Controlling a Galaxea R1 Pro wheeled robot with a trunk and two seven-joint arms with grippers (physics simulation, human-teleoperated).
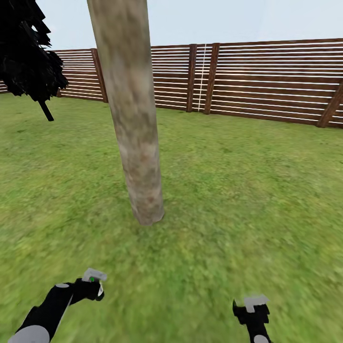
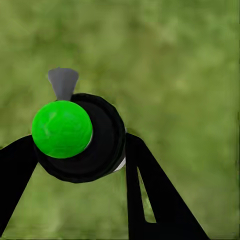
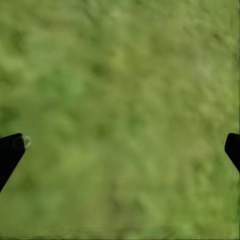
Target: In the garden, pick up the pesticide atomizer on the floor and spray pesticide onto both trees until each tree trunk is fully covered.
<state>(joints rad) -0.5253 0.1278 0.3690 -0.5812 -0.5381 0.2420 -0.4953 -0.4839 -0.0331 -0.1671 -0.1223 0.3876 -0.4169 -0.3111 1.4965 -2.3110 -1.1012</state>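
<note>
Black fingers (image 2: 150, 200) of the left gripper (image 2: 75, 150) pinch the pesticide atomizer (image 2: 80, 137), a round black body with a bright green cap and a grey nozzle, held over green grass lawn (image 2: 190, 65). From the head camera, that gripper (image 1: 93, 286) hangs low above the grass, well short of the thick, pale grey-beige mottled tree trunk (image 1: 136, 143), which rises ahead of it and a little toward the right gripper (image 1: 252, 309). The right gripper's fingertips (image 3: 12, 150) stand spread wide apart with only grass (image 3: 125, 100) between them. Beyond the trunk runs a brown horizontal-slat wooden fence (image 1: 267, 81); a black cypress-like tree (image 1: 26, 57) stands far ahead of the left gripper.
</note>
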